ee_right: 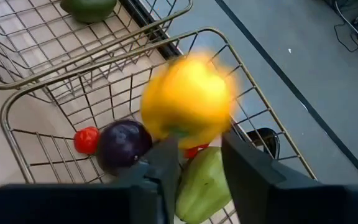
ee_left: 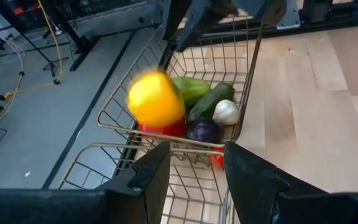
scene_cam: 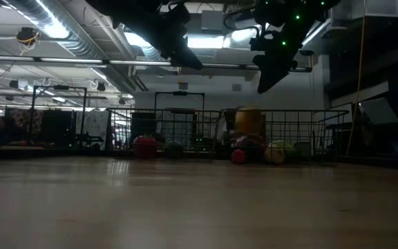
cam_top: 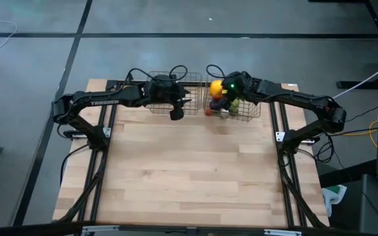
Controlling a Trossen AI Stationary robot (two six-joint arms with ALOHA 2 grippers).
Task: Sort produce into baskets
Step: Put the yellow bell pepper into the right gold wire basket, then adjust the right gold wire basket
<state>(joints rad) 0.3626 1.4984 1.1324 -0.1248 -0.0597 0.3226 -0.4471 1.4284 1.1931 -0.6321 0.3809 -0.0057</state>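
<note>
Right gripper [cam_top: 224, 89] first: from the high view it hangs over the right-hand wire basket [cam_top: 255, 113] at the far edge of the wooden table [cam_top: 189, 170], with the yellow pepper [cam_top: 215, 87] right at its tip. Its arm reaches in from the right side, elbow out wide. The left gripper [cam_top: 176, 113] hangs over the left basket [cam_top: 155, 107], arm stretched in from the left. Both baskets are side by side, nearly touching, and the whole near half of the table is open wood. Grey floor all round. In the low view both grippers hang well above the baskets, and there's a dim workshop with ceiling lights behind. A red tomato [scene_cam: 144, 146] sits in the left basket, and a small red piece [scene_cam: 238, 156] is in the right one. In the left wrist view the left gripper's fingers [ee_left: 253, 180] are spread with nothing between them, pointing at the right basket. In it are a green pepper [ee_left: 192, 87], a cucumber [ee_left: 211, 102], a white garlic bulb [ee_left: 225, 112], a purple ball [ee_left: 204, 131] and a red pepper [ee_left: 164, 129], with the yellow pepper above them. In the right wrist view the right gripper's fingers [ee_right: 166, 163] are parted, and the yellow pepper is just past the tips, not pinched, over the basket.
</note>
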